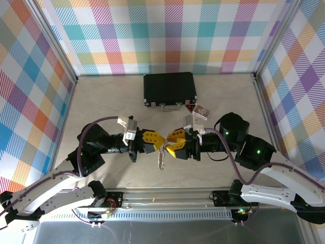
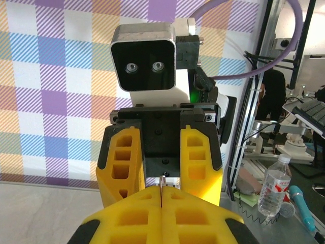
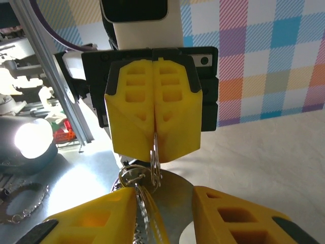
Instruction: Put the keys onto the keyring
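Note:
Both grippers meet above the middle of the table. My left gripper is shut on the thin silvery keyring, whose edge pokes up between its yellow pads. From the ring hang the keys: a flat silver blade and a serrated one with a yellow edge. In the top view the keys dangle below the two grippers. My right gripper faces the left one with its jaws apart. The keys hang in that gap, close against its left finger.
A black case lies shut at the back of the table. A small card box sits just right of it, behind my right arm. Plaid walls enclose the table on three sides.

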### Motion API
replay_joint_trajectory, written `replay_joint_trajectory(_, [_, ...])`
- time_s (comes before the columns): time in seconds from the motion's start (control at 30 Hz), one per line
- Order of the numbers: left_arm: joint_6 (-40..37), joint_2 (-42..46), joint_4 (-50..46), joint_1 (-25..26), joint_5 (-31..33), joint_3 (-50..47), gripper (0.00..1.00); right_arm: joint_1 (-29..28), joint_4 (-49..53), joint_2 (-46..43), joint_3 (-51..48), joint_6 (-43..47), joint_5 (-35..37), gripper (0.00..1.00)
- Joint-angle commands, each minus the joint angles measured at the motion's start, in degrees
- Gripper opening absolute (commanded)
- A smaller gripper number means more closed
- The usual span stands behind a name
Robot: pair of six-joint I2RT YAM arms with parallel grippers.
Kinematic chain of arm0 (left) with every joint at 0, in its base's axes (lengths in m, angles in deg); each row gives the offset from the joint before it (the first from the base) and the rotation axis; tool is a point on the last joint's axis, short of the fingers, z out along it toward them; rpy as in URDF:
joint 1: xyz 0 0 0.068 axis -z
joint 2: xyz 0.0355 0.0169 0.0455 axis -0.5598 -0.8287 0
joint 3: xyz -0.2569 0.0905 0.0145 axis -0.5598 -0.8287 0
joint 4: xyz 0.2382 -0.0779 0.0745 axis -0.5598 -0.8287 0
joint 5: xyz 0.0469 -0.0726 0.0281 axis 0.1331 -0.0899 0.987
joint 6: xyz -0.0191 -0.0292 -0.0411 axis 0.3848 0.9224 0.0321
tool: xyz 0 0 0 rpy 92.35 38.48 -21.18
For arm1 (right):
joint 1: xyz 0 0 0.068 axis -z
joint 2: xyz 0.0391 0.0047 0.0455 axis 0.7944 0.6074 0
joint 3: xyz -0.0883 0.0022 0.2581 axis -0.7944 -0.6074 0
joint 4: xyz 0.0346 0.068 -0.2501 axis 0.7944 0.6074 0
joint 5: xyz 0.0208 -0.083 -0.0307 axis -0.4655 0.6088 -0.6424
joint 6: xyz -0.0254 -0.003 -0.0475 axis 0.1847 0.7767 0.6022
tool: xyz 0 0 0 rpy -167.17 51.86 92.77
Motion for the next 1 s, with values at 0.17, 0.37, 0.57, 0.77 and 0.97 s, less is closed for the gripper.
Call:
replay_joint_trajectory(0.17, [1.19, -0.14, 5.26, 0.38, -1.17, -0.71, 0.00, -0.32, -6.76, -0.82, -1.09, -2.46, -2.38, 0.32])
replay_joint_trajectory(0.37, [1.38, -0.23, 5.46, 0.38, -1.13, -0.67, 0.00, -0.24, -7.69, -1.99, -2.09, -2.46, -1.53, 0.28])
replay_joint_trajectory(0.57, [1.42, -0.13, 5.46, 0.38, -1.11, -0.65, 0.00, -0.25, -7.25, -1.59, -2.15, -2.30, -1.19, 0.13])
replay_joint_trajectory(0.77, [-2.36, -0.24, -0.38, 0.38, -0.77, -0.20, 0.00, -0.29, -0.79, 0.67, 1.85, 0.94, -0.23, 0.00])
replay_joint_trajectory(0.97, [-15.65, -1.12, -22.32, 0.38, 4.05, 6.01, 0.16, -0.26, 22.18, 7.18, 16.21, 11.89, 0.94, 0.00])
